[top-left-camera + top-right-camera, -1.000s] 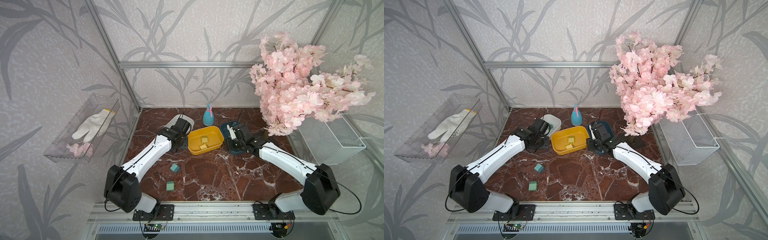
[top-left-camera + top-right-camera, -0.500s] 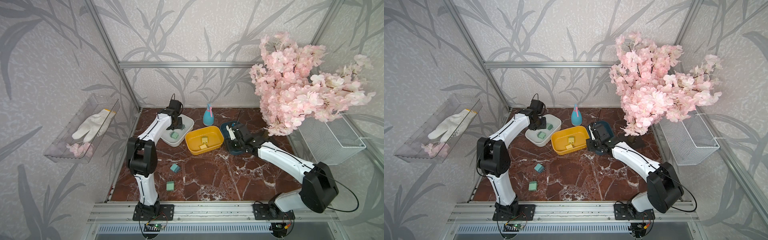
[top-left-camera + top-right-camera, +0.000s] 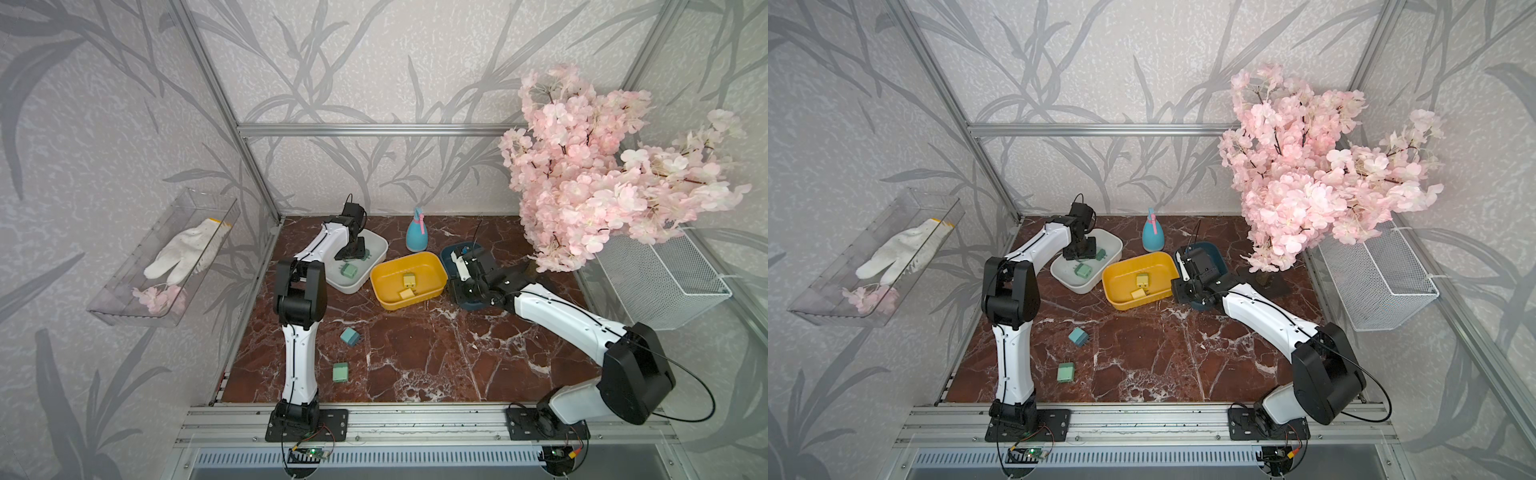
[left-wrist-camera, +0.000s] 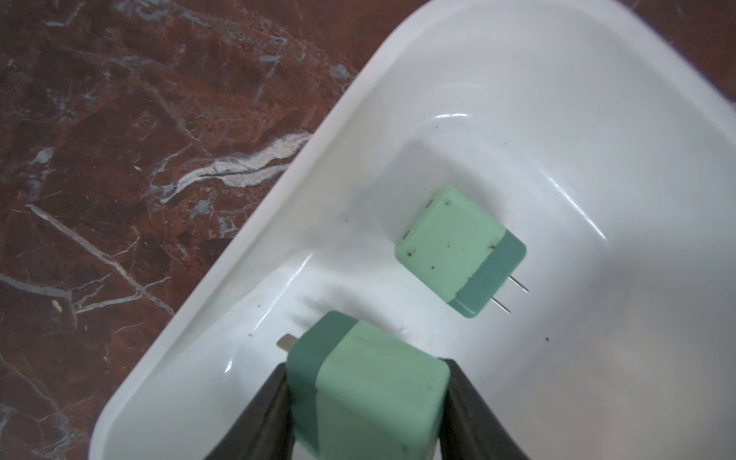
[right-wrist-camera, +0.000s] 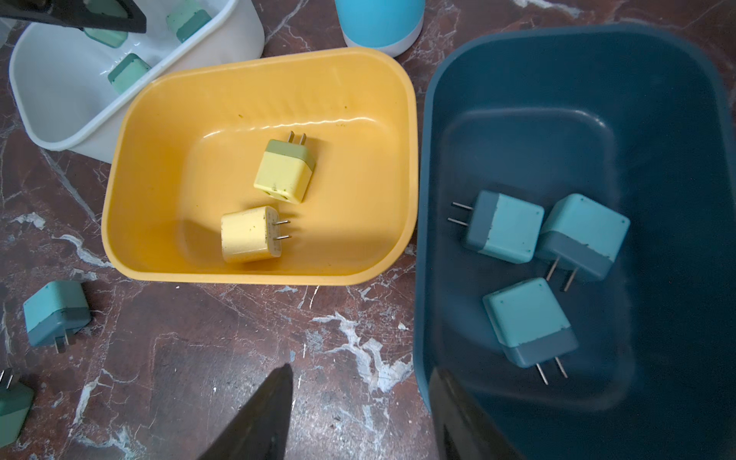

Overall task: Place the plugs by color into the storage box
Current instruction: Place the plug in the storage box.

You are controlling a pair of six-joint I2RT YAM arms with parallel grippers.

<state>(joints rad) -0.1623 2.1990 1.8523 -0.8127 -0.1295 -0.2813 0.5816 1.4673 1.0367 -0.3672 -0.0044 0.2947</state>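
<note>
Hanging over the white plastic tray [image 3: 353, 289] at upper centre of a top view is the left gripper [image 3: 352, 253]; a teal cube plug [image 3: 350, 336] and a mint-green cube plug [image 3: 340, 372] lie loose on the red marble tabletop [image 3: 415, 353] at lower centre.

Left wrist view: its black fingers [image 4: 263, 410] clamp a banded mint-green plug [image 4: 370, 386] over the tray, near a second mint plug [image 4: 458, 255] lying inside.

Right wrist view: the right gripper [image 5: 360, 368] stands parted and empty by the navy bin [image 5: 557, 79], which holds three teal plugs [image 5: 504, 227]; two yellow plugs [image 5: 284, 171] lie in the yellow bin [image 5: 259, 67].
</note>
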